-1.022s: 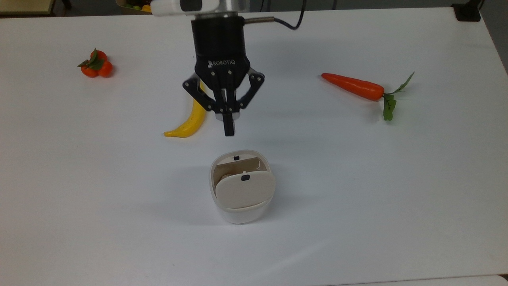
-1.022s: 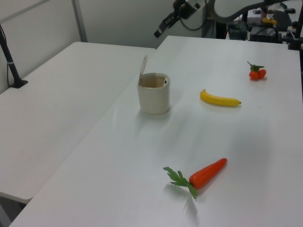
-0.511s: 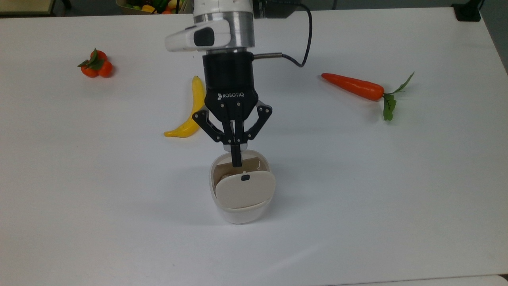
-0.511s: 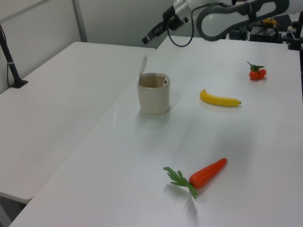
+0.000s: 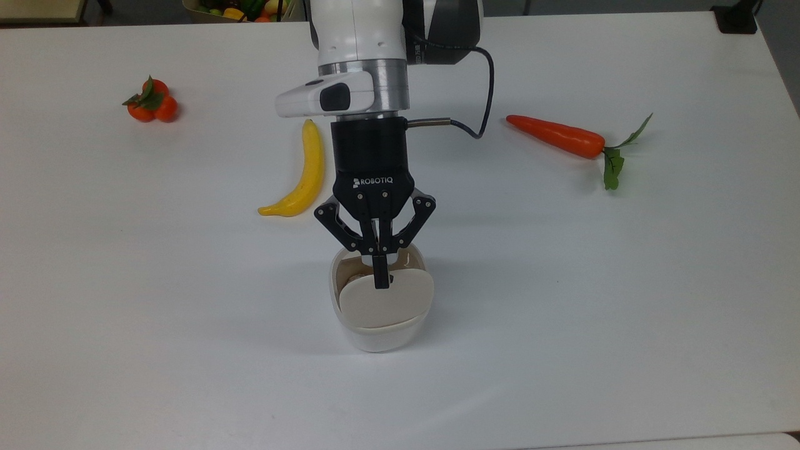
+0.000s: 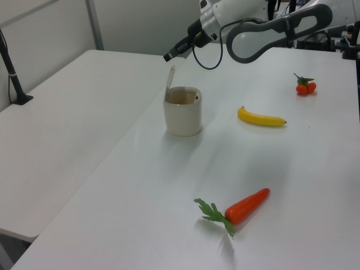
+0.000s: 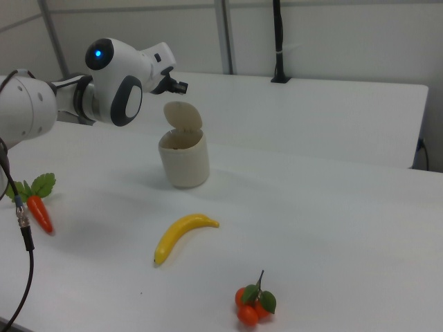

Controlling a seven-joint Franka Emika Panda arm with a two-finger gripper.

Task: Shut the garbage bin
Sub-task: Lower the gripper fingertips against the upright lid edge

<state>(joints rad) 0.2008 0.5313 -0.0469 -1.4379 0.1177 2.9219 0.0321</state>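
Over the last second the gripper (image 5: 380, 281) has travelled from the upper centre of the top view down to mid-frame, its pressed-together fingertips now overlapping the raised lid (image 5: 384, 304) of the garbage bin (image 5: 380, 335). More white arm has entered.

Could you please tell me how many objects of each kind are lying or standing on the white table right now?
Garbage bin, lid standing open: 1
Banana: 1
Carrot: 1
Tomato cluster: 1
Total: 4 things on the table, with the shut gripper above the bin.
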